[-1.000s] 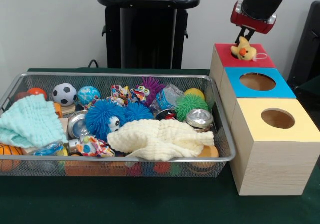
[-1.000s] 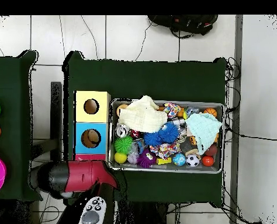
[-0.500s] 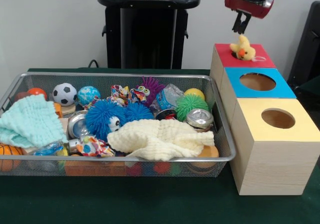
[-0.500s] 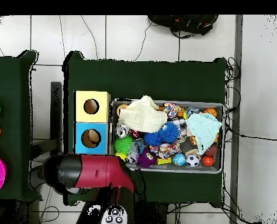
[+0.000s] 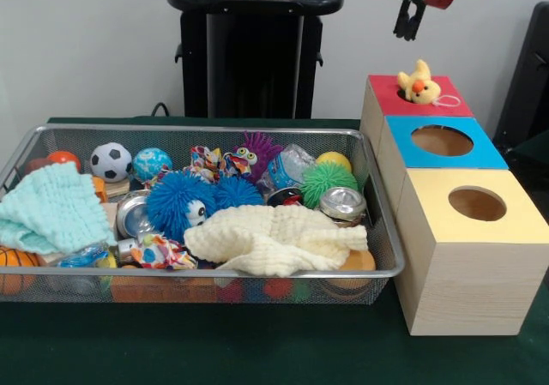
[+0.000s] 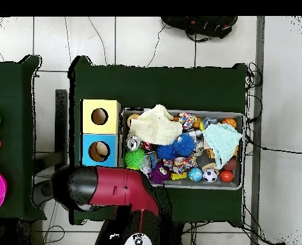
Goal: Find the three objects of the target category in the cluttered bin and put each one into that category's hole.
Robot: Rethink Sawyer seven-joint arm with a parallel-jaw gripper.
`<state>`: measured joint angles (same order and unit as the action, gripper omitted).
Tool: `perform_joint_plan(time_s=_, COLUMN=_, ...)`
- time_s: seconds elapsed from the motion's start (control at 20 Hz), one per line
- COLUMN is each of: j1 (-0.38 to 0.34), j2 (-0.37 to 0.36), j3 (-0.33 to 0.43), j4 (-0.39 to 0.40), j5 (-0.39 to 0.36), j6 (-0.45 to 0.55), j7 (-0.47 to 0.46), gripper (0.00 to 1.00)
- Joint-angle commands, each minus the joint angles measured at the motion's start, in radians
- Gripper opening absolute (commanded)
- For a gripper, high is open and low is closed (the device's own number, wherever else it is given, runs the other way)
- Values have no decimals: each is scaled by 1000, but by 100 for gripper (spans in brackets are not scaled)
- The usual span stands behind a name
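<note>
Front view: wire mesh bin (image 5: 377, 231) at lower left holds spiky blue balls (image 5: 176, 203), a green spiky ball (image 5: 328, 179), a soccer ball (image 5: 111, 161), metal tins (image 5: 342, 202), a cream waffle cloth (image 5: 274, 237) and a mint cloth (image 5: 47, 205). At right, three wooden boxes with round holes: red (image 5: 446, 102), blue (image 5: 480, 153), yellow (image 5: 515, 222). A plush chick (image 5: 418, 85) sits in the red box's hole, head out. Gripper (image 5: 408, 27) at top edge, above the chick, holds nothing; fingers close together, cannot tell more.

Overhead view: arm (image 6: 112, 189) covers the red box; bin (image 6: 237, 185) right of the boxes.

Plush chick (image 5: 419, 84) atop far box (image 5: 418, 104)
</note>
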<state>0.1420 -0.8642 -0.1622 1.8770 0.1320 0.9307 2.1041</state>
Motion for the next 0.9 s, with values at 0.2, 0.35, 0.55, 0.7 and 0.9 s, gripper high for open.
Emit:
perform_joint_plan(time_s=0.2, j1=42, j2=129, j3=82, j4=-57, j5=-1, j6=-123, j7=158, gripper=0)
perform_joint_plan(time_s=0.35, j1=55, j2=142, j3=74, j4=-72, j5=5, j6=-117, j7=165, gripper=0)
perform_joint_plan(time_s=0.55, j1=54, j2=155, j3=70, j4=-81, j5=12, j6=-121, j7=149, gripper=0)
perform_joint_plan(time_s=0.7, j1=55, j2=164, j3=68, j4=-88, j5=18, j6=-123, j7=149, gripper=0)
perform_joint_plan(time_s=0.9, j1=56, j2=159, j3=64, j4=-100, j5=25, j6=-102, j7=153, gripper=0)
